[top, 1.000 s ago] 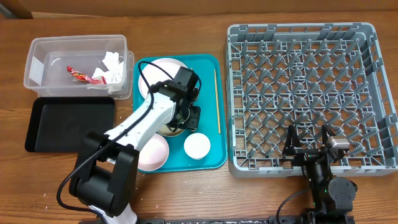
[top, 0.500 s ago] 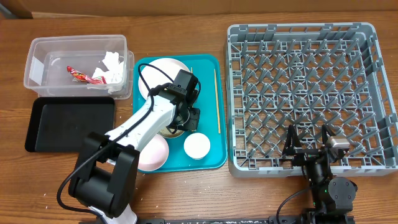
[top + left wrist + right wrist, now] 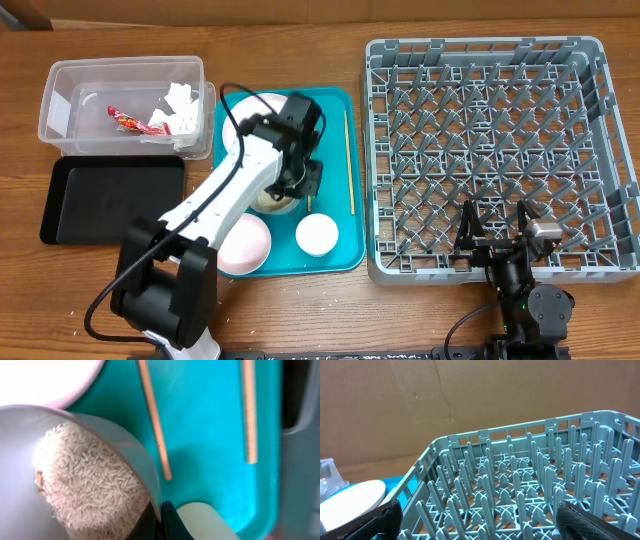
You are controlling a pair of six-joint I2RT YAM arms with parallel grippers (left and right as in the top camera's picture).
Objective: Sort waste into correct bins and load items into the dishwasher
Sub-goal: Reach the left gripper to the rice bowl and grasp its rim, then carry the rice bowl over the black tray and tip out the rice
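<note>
Left pincer (image 3: 156,521) is pinching the bowl (image 3: 22,460) rim, rice (image 3: 90,485) lying inside, beside a chopstick (image 3: 155,425); right pincer (image 3: 480,520) is resting spread.

Open room over grey rack (image 3: 485,150); teal tray (image 3: 335,105) tight with bowl (image 3: 135,460), cup (image 3: 317,234), chopsticks (image 3: 154,420).

The table (image 3: 300,310) is grained wood, the tub (image 3: 125,65) clear smooth plastic, the black tray (image 3: 110,200) matt, the teal tray (image 3: 210,420) glossy, the chopsticks (image 3: 155,425) bare wood, the bowl (image 3: 134,457) smooth, the dish rack (image 3: 485,45) matt grey plastic.
</note>
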